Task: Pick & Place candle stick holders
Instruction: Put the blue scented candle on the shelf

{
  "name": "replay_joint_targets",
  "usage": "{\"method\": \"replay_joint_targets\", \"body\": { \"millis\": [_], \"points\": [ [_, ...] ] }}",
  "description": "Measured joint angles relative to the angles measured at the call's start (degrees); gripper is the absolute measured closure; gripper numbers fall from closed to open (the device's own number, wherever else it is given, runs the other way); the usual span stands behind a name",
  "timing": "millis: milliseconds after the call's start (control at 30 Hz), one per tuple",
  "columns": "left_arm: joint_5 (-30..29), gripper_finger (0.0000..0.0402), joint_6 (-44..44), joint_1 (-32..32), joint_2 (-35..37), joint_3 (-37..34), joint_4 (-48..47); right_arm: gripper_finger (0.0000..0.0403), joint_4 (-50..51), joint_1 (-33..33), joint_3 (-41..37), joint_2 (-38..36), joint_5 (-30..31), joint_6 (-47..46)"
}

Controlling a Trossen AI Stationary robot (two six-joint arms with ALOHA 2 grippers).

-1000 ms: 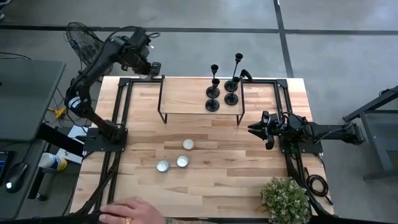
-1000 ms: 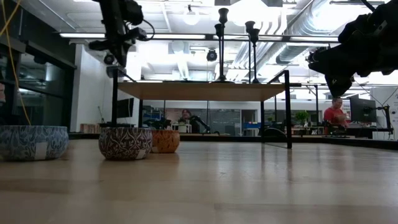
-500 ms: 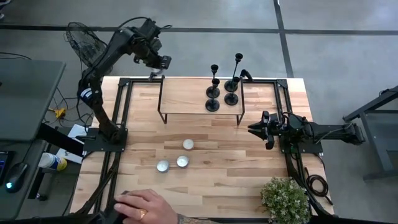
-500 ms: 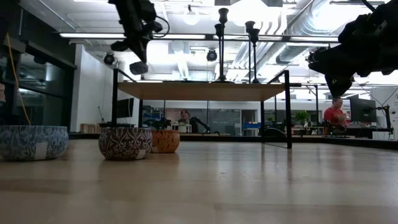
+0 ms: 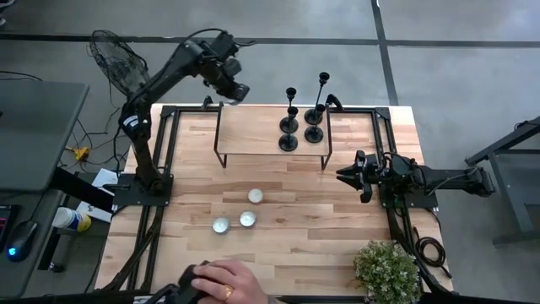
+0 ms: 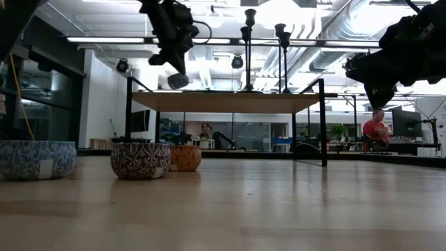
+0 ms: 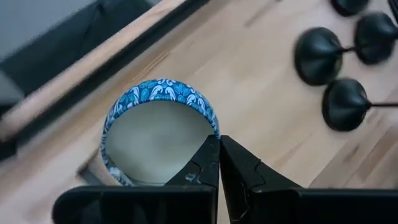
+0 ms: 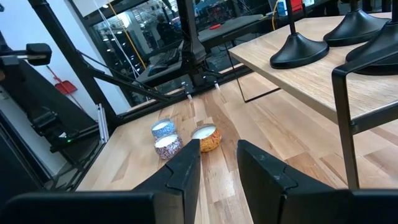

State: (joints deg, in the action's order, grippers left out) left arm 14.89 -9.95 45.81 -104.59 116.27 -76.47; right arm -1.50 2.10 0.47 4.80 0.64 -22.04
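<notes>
Candle stick holders (image 5: pixel 302 118) sit clustered on the raised shelf (image 5: pixel 253 135). Left hand (image 5: pixel 237 89) (fingers pinched on the rim of a blue patterned bowl) hovers above the shelf's far-left corner; right hand (image 5: pixel 348 176) part-open, empty, beside the shelf. Risk: thin stems, one nudge topples neighbours.

The high view looked straight down; the low view faced level across the table (image 6: pixel 230 209); both shared the raised shelf (image 5: pixel 253 135).

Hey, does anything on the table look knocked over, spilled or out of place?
Nothing stands out. The candle holders stand upright on the raised shelf, and the three small bowls sit upright on the table.
</notes>
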Motion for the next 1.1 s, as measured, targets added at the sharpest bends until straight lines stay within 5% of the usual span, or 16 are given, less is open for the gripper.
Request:
{"method": "replay_joint_targets", "body": {
  "millis": [633,1100],
  "points": [
    [5.84,0.0401,41.26,-4.01,-2.96,-0.02,1.51,0.0304,0.0,0.01,0.0,0.0,0.0,0.0],
    [2.52,0.0401,58.94,-5.78,-4.12,-0.02,3.09,0.0304,0.01,-0.02,0.0,0.0,0.0,0.0]
  ]
}}
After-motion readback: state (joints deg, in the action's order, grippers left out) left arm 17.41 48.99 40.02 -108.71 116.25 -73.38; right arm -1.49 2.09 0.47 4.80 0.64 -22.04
